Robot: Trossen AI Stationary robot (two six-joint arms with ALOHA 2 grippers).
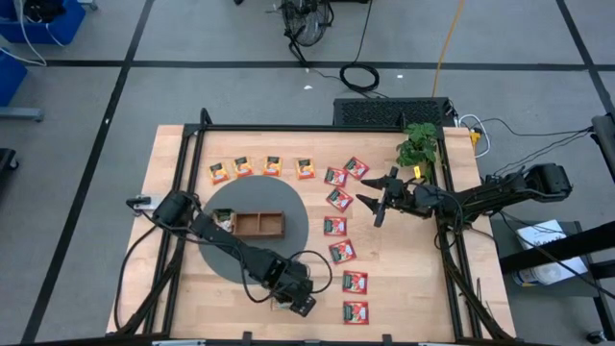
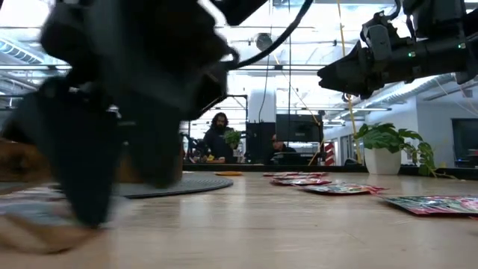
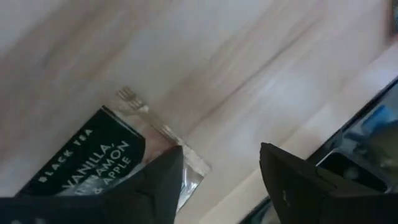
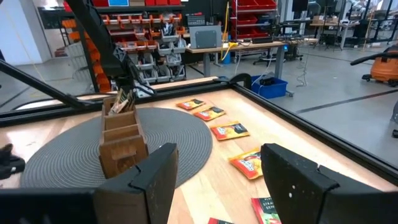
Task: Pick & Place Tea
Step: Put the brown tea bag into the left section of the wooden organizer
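Observation:
My left gripper (image 1: 300, 306) is low over the table's near edge and is open. A tea packet (image 3: 106, 162) with a dark label and a pale crimped edge lies flat on the wood there. One finger (image 3: 155, 186) stands over the packet's corner, the other (image 3: 298, 186) over bare wood. Orange-yellow tea packets (image 1: 258, 167) lie in a row at the far side. Red ones (image 1: 342, 252) run down the middle right. The wooden tray (image 1: 259, 224) rests on a grey round mat (image 1: 231, 255). My right gripper (image 1: 377, 204) hangs open above the red packets, holding nothing. My left gripper comes down at a slant from above, with one finger over the packet's crimped corner (image 3: 186, 163). That finger hides the spot, so I cannot tell whether it touches the packet. The packet lies flat on the table.
A potted plant (image 1: 418, 144) stands at the far right corner. Black frame rails (image 1: 452, 259) run along the table's sides. The tray holds a few pale packets in its left compartment (image 1: 226, 221). People (image 2: 218, 138) stand in the room beyond the table.

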